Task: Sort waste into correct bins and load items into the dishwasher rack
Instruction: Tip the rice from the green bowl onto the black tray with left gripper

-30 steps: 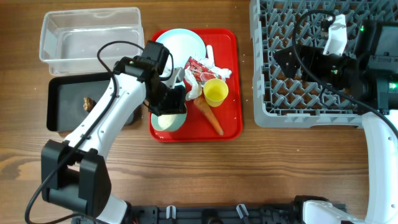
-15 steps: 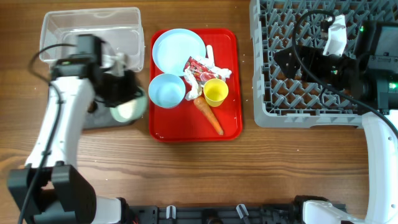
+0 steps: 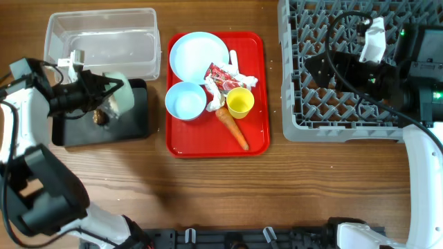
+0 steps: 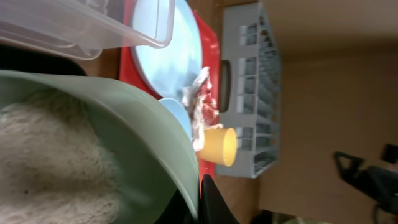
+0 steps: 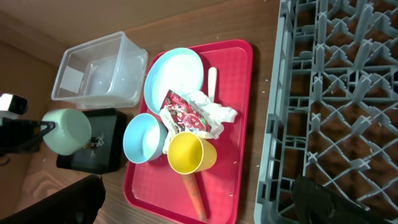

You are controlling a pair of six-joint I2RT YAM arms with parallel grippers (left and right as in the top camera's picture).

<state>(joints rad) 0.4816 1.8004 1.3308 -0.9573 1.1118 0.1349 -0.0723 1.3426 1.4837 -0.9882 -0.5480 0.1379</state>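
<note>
My left gripper [image 3: 104,95] is shut on the rim of a pale green bowl [image 3: 120,101], held tipped on its side over the black tray [image 3: 131,123]. In the left wrist view the bowl [image 4: 134,146] holds white rice-like grains [image 4: 50,155]. A brown food lump [image 3: 99,117] lies in the black tray. The red tray [image 3: 256,142] holds the plate [image 3: 199,55], second bowl [image 3: 185,99], yellow cup [image 3: 240,102], carrot [image 3: 234,129], wrapper [image 3: 219,75], napkin [image 3: 243,77] and white spoon [image 3: 234,58]. My right gripper [image 3: 320,68] is open and empty above the grey rack [image 3: 291,104].
The clear tub [image 3: 100,38] stands behind the black tray, with nothing in it. The rack fills the right side of the table. Bare wooden table lies along the front. A white tag hangs on the right arm over the rack.
My left arm has carried the bowl from the red tray leftwards to over the black tray and tipped it. The right arm has not moved.
</note>
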